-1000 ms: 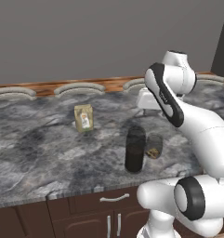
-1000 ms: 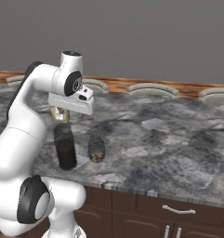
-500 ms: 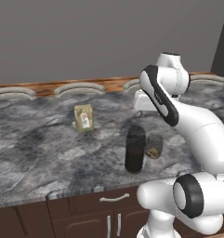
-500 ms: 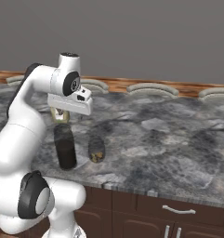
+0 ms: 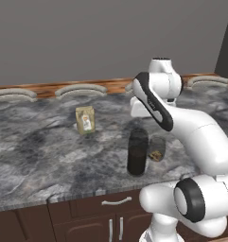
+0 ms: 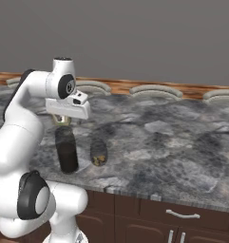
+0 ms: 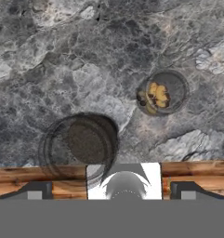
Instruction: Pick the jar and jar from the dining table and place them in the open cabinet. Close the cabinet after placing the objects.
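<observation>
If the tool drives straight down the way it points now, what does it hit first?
Probably the tall jar: the open tool points down at the dining table, roughly over the jar's rim. The short jar sits aside. Alignment is uncertain; it could clip the rim or reach bare stone.

Landmark: tall jar point(image 5: 137, 153), upright on dining table point(image 5: 39, 151), near front edge. Short jar point(image 5: 156, 149) just beside it, to right, apart. Small carton point(image 5: 85, 119) well left and behind. Gripper point(image 6: 63, 119) above tall jar, toward back, not touching.
</observation>
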